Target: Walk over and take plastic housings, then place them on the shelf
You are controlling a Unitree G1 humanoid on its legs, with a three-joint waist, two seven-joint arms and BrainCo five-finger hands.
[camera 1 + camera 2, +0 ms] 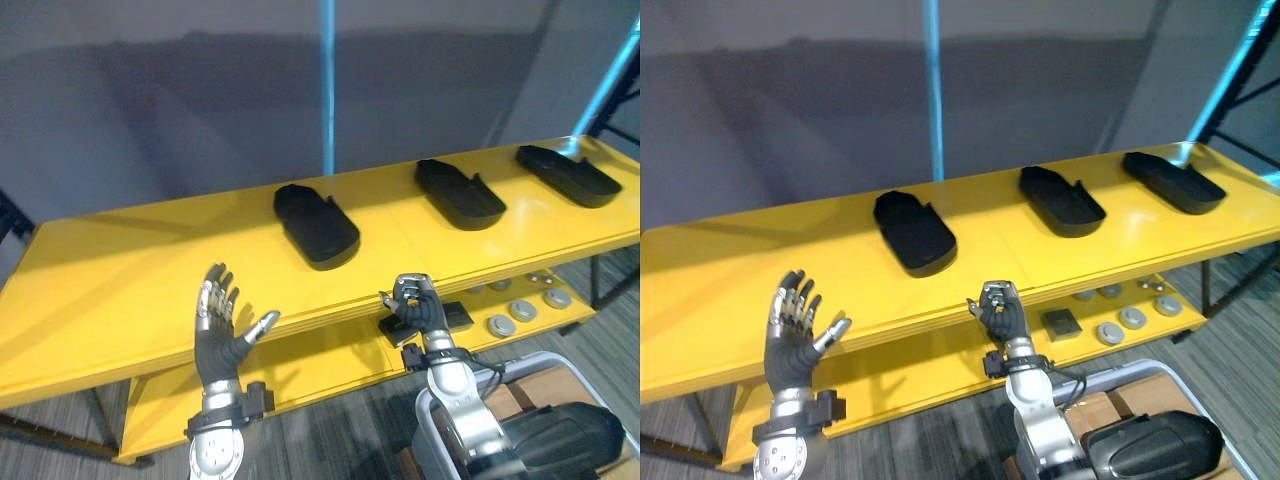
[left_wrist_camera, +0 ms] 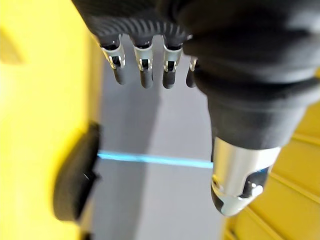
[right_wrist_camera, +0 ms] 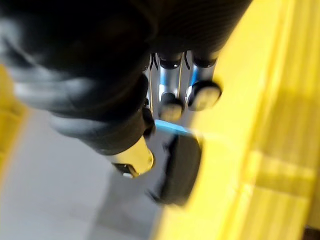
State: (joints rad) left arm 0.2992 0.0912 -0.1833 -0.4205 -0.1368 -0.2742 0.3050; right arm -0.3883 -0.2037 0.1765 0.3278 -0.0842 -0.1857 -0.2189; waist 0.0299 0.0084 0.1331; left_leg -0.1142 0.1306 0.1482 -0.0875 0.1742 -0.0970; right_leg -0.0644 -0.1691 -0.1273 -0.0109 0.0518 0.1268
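Three black plastic housings lie in a row on the yellow top shelf (image 1: 120,270): one in the middle (image 1: 316,225), one further right (image 1: 459,193), one at the far right (image 1: 567,174). My left hand (image 1: 218,335) is raised in front of the shelf's front edge, palm inward, fingers straight and spread, holding nothing. My right hand (image 1: 418,308) hovers at the front edge, below and right of the middle housing, fingers curled with nothing in them. The left wrist view has the straight fingers (image 2: 145,70) with a housing (image 2: 75,180) beyond them. A housing (image 3: 180,167) lies past the right hand's fingers (image 3: 170,102).
The lower yellow shelf carries several grey round discs (image 1: 520,310) and flat black blocks (image 1: 455,318). At the bottom right stands a white-framed cart (image 1: 540,365) with another black housing (image 1: 560,430) and a cardboard box inside. A grey wall rises behind the shelf.
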